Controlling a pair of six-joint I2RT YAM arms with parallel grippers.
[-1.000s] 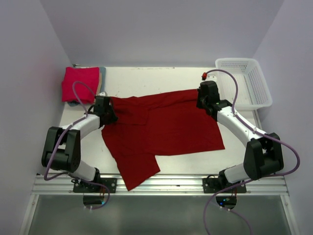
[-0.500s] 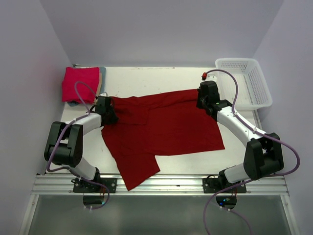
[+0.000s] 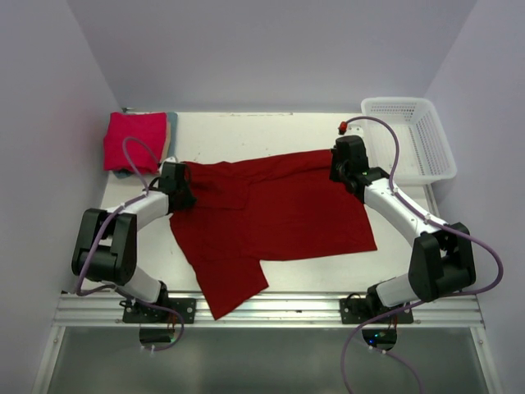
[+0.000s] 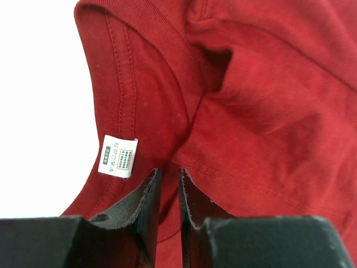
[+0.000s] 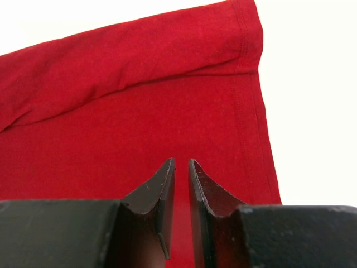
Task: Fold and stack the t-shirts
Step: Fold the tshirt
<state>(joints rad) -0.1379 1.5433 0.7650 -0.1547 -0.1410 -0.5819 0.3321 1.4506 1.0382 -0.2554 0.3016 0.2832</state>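
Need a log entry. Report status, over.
Left claw pinching crimson t-shirt near collar. Right claw nearly closed at hem, grip unclear. Folded stack far left, nothing blocking.

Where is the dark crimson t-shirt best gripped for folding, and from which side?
Lying flat, the dark crimson t-shirt is probably best pinched from above at two ends: the ribbed collar beside the care label on the left, the stitched hem on the right. Both look like firmer bands at free edges, so a claw can lift them without bunching the body.
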